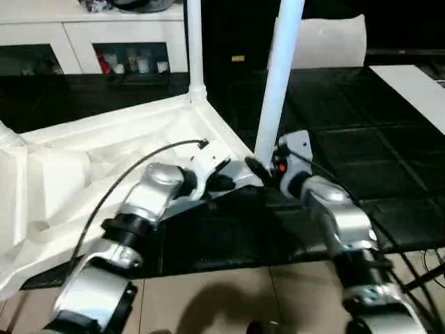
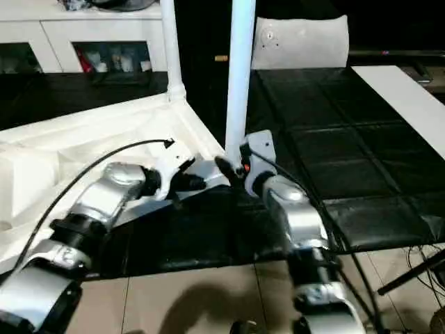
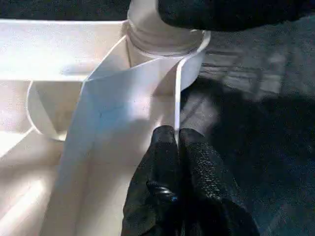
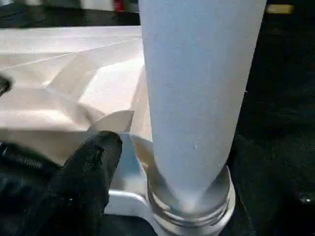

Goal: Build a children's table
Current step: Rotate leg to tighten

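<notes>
Inverted table top with one leg being seated in the near corner socket. Nearest the camera, the left gripper [image 1: 221, 182] has its jaws closed on the table top; in the left wrist view its fingertips [image 3: 173, 142] pinch a thin upright rib of the table top [image 1: 104, 149], just short of the round corner socket [image 3: 189, 61]. Immediately beyond those tips stands the near leg [image 1: 278, 83], upright in that socket. The right gripper [image 1: 268, 169] sits at the base of this leg with its jaws parted on either side of the tube; in the right wrist view one finger [image 4: 91, 169] is clear of the leg's surface, and the other is too dark to make out, so the leg appears bracketed rather than clamped. The threaded collar [image 4: 189, 209] at the leg's foot shows above the socket rim, which suggests the leg is entered but perhaps not fully home.

Farther off, a second leg [image 1: 194, 45] stands in the far corner of the top.

Step in hand: fitting the near leg while the left gripper steadies the top. The next move probably calls for the right jaws to close on the tube again and turn or press it down, with the left tips holding the rib against rotation.
</notes>
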`<state>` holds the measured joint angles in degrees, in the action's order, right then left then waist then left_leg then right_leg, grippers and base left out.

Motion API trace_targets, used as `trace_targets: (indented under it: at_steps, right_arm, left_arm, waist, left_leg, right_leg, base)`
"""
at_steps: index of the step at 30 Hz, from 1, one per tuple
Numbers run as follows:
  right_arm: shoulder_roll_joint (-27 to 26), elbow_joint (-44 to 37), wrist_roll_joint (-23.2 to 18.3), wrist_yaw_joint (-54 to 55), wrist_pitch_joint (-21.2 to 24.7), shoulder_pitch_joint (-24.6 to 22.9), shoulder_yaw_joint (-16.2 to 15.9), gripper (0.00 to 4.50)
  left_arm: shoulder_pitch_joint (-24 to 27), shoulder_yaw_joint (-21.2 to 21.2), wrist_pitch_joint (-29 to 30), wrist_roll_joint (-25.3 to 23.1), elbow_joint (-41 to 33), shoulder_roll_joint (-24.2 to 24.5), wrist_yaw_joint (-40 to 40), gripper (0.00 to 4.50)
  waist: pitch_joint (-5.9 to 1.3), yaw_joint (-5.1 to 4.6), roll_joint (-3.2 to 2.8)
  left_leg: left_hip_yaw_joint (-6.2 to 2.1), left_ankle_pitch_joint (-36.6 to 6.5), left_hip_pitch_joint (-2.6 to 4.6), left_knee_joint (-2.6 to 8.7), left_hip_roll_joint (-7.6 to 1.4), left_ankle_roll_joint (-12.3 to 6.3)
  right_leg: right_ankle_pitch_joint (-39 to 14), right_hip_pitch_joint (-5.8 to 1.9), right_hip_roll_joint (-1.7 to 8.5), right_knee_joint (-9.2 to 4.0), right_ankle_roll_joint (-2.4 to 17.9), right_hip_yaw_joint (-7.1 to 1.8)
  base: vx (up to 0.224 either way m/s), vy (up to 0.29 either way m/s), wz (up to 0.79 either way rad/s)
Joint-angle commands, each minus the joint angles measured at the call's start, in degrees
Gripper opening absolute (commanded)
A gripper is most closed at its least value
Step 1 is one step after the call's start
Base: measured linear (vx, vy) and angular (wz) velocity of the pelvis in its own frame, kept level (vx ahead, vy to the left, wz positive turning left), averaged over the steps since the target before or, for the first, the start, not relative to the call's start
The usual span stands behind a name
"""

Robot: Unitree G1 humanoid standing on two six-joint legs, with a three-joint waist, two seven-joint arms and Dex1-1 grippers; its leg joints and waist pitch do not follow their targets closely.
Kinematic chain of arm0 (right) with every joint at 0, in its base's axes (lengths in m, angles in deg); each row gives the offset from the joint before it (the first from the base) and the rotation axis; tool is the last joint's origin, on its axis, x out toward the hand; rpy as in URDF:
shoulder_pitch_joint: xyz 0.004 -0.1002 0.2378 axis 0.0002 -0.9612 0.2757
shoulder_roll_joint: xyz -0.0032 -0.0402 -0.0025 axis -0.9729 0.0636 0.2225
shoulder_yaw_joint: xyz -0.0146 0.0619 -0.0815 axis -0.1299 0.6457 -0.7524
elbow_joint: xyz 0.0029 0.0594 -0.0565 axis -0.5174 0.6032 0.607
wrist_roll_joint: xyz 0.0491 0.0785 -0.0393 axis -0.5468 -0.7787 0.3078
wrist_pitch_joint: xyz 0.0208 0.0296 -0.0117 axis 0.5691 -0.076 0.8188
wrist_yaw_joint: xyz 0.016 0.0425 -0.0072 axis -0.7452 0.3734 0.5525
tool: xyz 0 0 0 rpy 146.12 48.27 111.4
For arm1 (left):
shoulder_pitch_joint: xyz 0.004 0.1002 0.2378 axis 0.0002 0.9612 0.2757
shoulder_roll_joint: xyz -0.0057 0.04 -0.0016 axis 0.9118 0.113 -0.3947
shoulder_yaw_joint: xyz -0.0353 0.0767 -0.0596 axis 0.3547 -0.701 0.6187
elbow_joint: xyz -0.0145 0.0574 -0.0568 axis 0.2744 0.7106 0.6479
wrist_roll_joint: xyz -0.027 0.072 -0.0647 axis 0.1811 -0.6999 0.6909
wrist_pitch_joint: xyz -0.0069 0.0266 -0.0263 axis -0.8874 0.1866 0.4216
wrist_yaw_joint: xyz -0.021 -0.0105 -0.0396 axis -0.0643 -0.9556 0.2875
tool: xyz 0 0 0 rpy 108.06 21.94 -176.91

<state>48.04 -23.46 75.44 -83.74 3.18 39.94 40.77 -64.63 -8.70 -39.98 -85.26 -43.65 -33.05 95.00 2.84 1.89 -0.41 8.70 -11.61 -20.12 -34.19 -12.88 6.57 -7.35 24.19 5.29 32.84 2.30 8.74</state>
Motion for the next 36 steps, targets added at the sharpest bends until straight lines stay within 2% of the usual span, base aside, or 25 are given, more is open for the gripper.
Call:
trace_targets:
  at_steps: [1,3,4,5,6,8,9,11,12,19,20,22,23,25,28,29,30,36]
  right_arm:
    - [1.8,-2.8,-2.8,-7.6,-0.9,-1.0,-2.4,4.0]
    - [4.8,-4.0,-3.7,-12.4,-1.5,-1.9,-2.9,4.03]
    - [6.1,-4.3,-4.1,-14.5,-1.7,-2.2,-2.8,4.27]
    - [6.6,-4.4,-4.3,-15.4,-1.7,-2.3,-2.8,4.27]
    - [9.1,-4.7,-5.3,-19.6,-2.0,-2.6,-2.9,4.44]
    - [11.0,-4.7,-6.0,-23.2,-2.4,-2.7,-3.2,4.48]
    - [13.5,-4.6,-7.0,-28.1,-2.8,-2.9,-3.8,4.48]
    - [14.6,-4.4,-7.8,-30.5,-2.7,-2.9,-3.9,4.48]
    - [16.2,-4.1,-8.9,-34.2,-2.0,-2.5,-4.3,4.48]
    - [19.6,-3.3,-10.4,-43.4,-1.9,-0.8,-7.1,4.48]
    - [19.8,-3.0,-10.5,-44.5,-2.0,-0.5,-7.4,4.48]
    - [20.1,-2.5,-10.8,-46.5,-2.2,0.0,-8.0,4.13]
    - [20.1,-2.4,-10.8,-46.8,-2.3,0.1,-8.1,4.13]
    - [20.3,-1.9,-11.0,-48.4,-2.1,0.6,-8.7,4.0]
    - [20.4,-1.5,-11.1,-49.4,-1.8,0.8,-9.0,3.64]
    - [20.5,-1.4,-11.3,-49.8,-1.9,0.9,-9.3,3.64]
    - [20.5,-1.4,-11.4,-50.0,-1.8,1.0,-9.4,3.43]
    - [20.4,-0.7,-11.5,-51.5,-1.9,1.2,-9.7,2.99]
  left_arm:
    - [-0.7,-0.9,-5.0,1.9,-3.1,1.7,5.3,0.0]
    - [-0.4,-2.1,-8.2,2.4,-2.9,3.4,10.1,0.0]
    - [-0.4,-2.7,-9.4,2.5,-2.9,4.1,12.1,0.0]
    - [-0.4,-3.0,-9.9,2.6,-2.8,4.4,12.9,0.0]
    - [-0.5,-4.0,-11.3,2.4,-2.6,5.5,16.2,0.0]
    - [-0.8,-4.9,-12.5,2.2,-2.1,6.4,18.8,0.0]
    - [-1.2,-6.1,-13.7,1.9,-1.4,7.4,21.8,0.0]
    - [-1.5,-6.6,-14.6,1.9,-1.0,7.7,23.1,0.0]
    - [-1.9,-7.0,-15.2,2.6,-0.9,7.7,25.4,0.0]
    - [-2.2,-9.2,-17.9,3.3,-1.1,8.4,32.2,0.0]
    - [-2.3,-9.6,-18.4,3.1,-0.9,8.5,32.7,0.0]
    - [-2.6,-10.1,-19.5,2.7,-0.5,8.6,33.7,0.0]
    - [-2.7,-10.2,-19.6,2.6,-0.4,8.7,33.9,0.0]
    - [-2.8,-10.5,-20.4,2.1,-0.2,8.8,34.8,0.0]
    - [-2.8,-10.6,-20.7,2.1,-0.2,8.8,35.2,0.0]
    - [-2.6,-10.7,-20.8,2.2,-0.4,8.9,35.4,0.0]
    - [-2.4,-10.7,-20.8,2.2,-0.7,9.0,35.6,0.0]
    - [-2.1,-11.1,-21.5,2.2,-1.0,9.2,36.0,0.0]
  waist:
    - [-4.47,0.6,-0.1]
    - [-4.41,0.63,-0.13]
    - [-4.4,0.68,-0.15]
    - [-4.34,0.7,0.25]
    - [-4.22,1.04,0.34]
    - [-4.14,1.46,0.19]
    - [-4.12,1.94,0.18]
    - [-4.05,2.56,0.26]
    - [-4.16,3.21,0.42]
    - [-4.38,4.03,0.51]
    - [-4.38,4.08,0.81]
    - [-4.33,4.46,0.77]
    - [-4.3,4.53,0.72]
    - [-4.31,4.57,0.92]
    - [-4.36,4.58,0.85]
    - [-4.37,4.62,0.74]
    - [-4.41,4.61,0.86]
    - [-4.33,4.6,1.06]
  left_leg:
    - [0.77,-7.2,-0.47,3.49,0.38,-5.74]
    - [0.76,-7.8,-0.44,3.53,0.2,-5.97]
    - [0.84,-7.9,-0.38,3.5,0.19,-5.89]
    - [0.87,-8.3,-0.37,3.52,0.19,-5.86]
    - [0.97,-8.9,-0.17,3.49,0.15,-5.62]
    - [0.97,-9.2,-0.1,3.53,0.09,-5.6]
    - [0.96,-9.6,0.11,3.56,0.06,-5.56]
    - [1.04,-9.8,0.17,3.57,0.0,-5.48]
    - [1.1,-9.4,0.32,3.53,-0.14,-5.3]
    - [1.03,-7.5,-0.17,3.47,-0.25,-5.3]
    - [1.13,-7.4,-0.15,3.42,-0.21,-5.35]
    - [1.13,-7.3,-0.13,3.43,-0.21,-5.25]
    - [1.14,-7.6,-0.1,3.43,-0.21,-5.07]
    - [1.12,-7.6,-0.14,3.44,-0.19,-4.88]
    - [1.09,-7.3,-0.18,3.42,-0.16,-4.66]
    - [1.06,-7.2,-0.19,3.43,-0.19,-4.64]
    - [1.07,-7.1,-0.21,3.41,-0.21,-4.68]
    - [1.1,-7.1,-0.26,3.4,-0.11,-4.6]
  right_leg:
    - [-18.0,-4.98,2.72,-3.91,6.8,-2.92]
    - [-18.3,-4.89,2.71,-3.89,6.7,-3.0]
    - [-18.4,-4.78,2.73,-3.89,6.9,-3.04]
    - [-19.1,-4.74,2.75,-3.98,6.8,-3.01]
    - [-21.3,-4.57,2.87,-4.22,6.4,-3.03]
    - [-22.3,-4.54,2.88,-4.3,6.1,-3.05]
    - [-23.4,-4.46,2.9,-4.44,5.6,-2.95]
    - [-24.2,-4.38,2.88,-4.49,5.2,-3.0]
    - [-23.8,-4.29,2.93,-4.35,5.3,-3.05]
    - [-21.2,-4.55,2.97,-3.74,6.3,-3.07]
    - [-21.5,-4.52,2.94,-3.82,6.1,-3.09]
    - [-22.3,-4.43,2.99,-3.83,5.8,-3.06]
    - [-23.2,-4.38,3.01,-3.97,5.5,-3.04]
    - [-23.8,-4.43,3.0,-4.01,5.2,-2.94]
    - [-23.8,-4.45,3.01,-4.0,4.8,-2.93]
    - [-23.7,-4.44,3.04,-3.97,4.9,-2.94]
    - [-23.3,-4.45,2.98,-3.92,4.9,-2.95]
    - [-24.4,-4.43,2.99,-4.02,4.4,-2.84]
  base:
    - [0.0,0.0,0.0]
    - [0.0,0.0,0.0]
    - [0.0,0.0,0.0]
    - [0.0,0.0,0.0]
    - [0.0,0.0,0.0]
    - [0.0,0.0,0.0]
    - [0.0,0.0,0.0]
    - [0.0,0.0,0.0]
    - [0.0,0.0,0.0]
    - [0.0,0.0,0.0]
    - [0.0,0.0,0.0]
    - [0.0,0.0,0.0]
    - [0.0,0.0,0.0]
    - [0.0,0.0,0.0]
    - [0.0,0.0,0.0]
    - [0.0,0.0,0.0]
    - [0.0,0.0,0.0]
    - [0.0,0.0,0.0]
